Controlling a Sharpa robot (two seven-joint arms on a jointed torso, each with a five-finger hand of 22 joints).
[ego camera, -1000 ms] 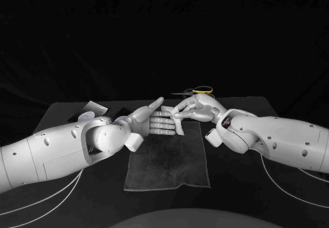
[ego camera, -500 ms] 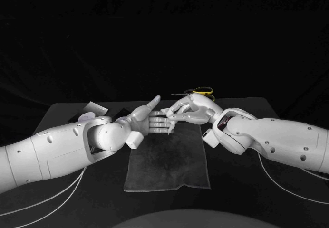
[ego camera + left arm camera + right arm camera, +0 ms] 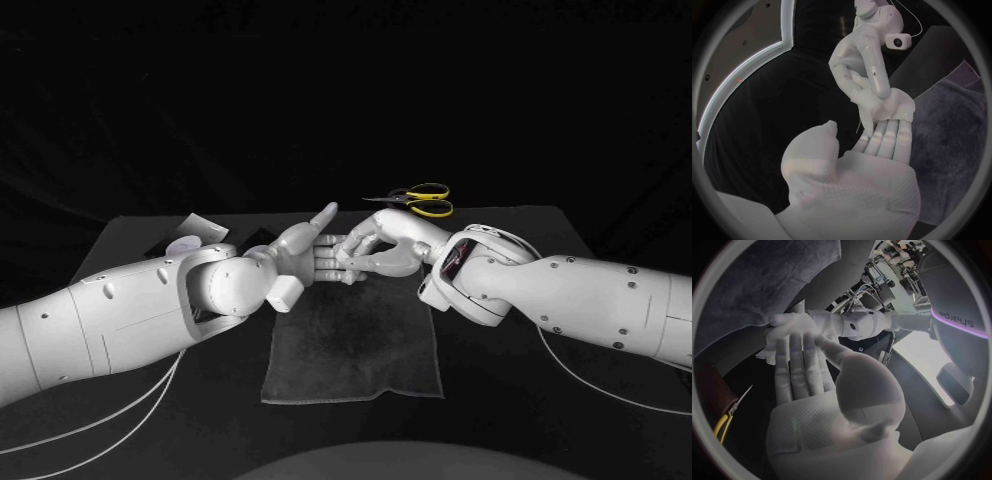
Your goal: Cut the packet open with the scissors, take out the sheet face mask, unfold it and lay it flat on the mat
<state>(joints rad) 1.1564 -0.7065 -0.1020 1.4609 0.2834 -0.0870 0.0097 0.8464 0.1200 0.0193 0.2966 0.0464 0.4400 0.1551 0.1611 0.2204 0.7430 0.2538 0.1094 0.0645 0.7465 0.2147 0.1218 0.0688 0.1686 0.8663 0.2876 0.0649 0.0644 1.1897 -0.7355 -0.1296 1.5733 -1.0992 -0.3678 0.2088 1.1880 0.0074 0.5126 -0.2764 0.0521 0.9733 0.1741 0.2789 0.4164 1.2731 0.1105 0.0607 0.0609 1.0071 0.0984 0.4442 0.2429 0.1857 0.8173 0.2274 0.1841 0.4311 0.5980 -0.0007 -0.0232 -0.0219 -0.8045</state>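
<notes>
Mask (image 3: pixel 889 107): folded, pinched in right robot hand (image 3: pixel 382 245) over mat (image 3: pixel 353 350)
Left robot hand (image 3: pixel 310 255): spread, fingertips (image 3: pixel 887 136) touching mask

Black table (image 3: pixel 541 228) bears grey mat (image 3: pixel 351 345); yellow-handled scissors (image 3: pixel 418 199); pale packet (image 3: pixel 195 228).

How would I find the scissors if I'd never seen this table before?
Start at the black table and find the grey mat lying down its middle. Look past the mat's far end, just beyond the right hand, near the table's back edge: the scissors lie there. Nothing else has yellow handle loops.
</notes>
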